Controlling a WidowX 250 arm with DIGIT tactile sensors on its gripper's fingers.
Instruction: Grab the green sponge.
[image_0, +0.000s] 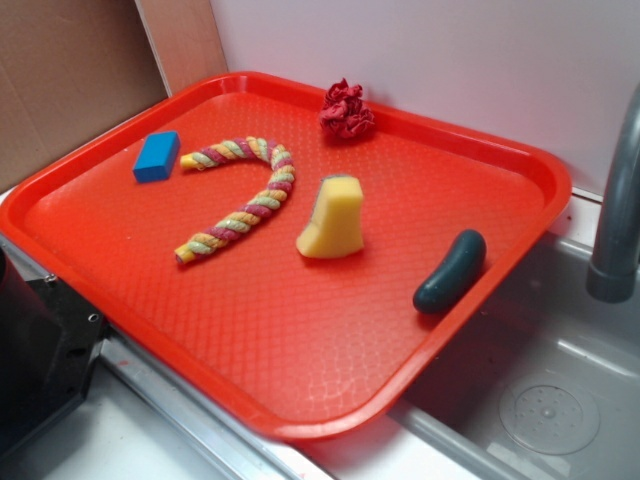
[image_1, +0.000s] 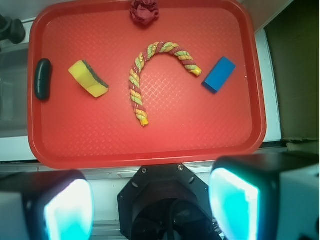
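Hovering wide open and empty, the claw (image_1: 150, 200) faces a red tray (image_1: 150, 145) beside a grey sink (image_0: 560, 400); green sponge (image_1: 88, 78) lies ahead-left.

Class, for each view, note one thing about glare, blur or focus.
Exterior view: soft and slightly hazy, pale sheen on the red tray near its front rim. Wrist view: tray contents sharp, but the gripper pads are blurred and glow cyan-white.
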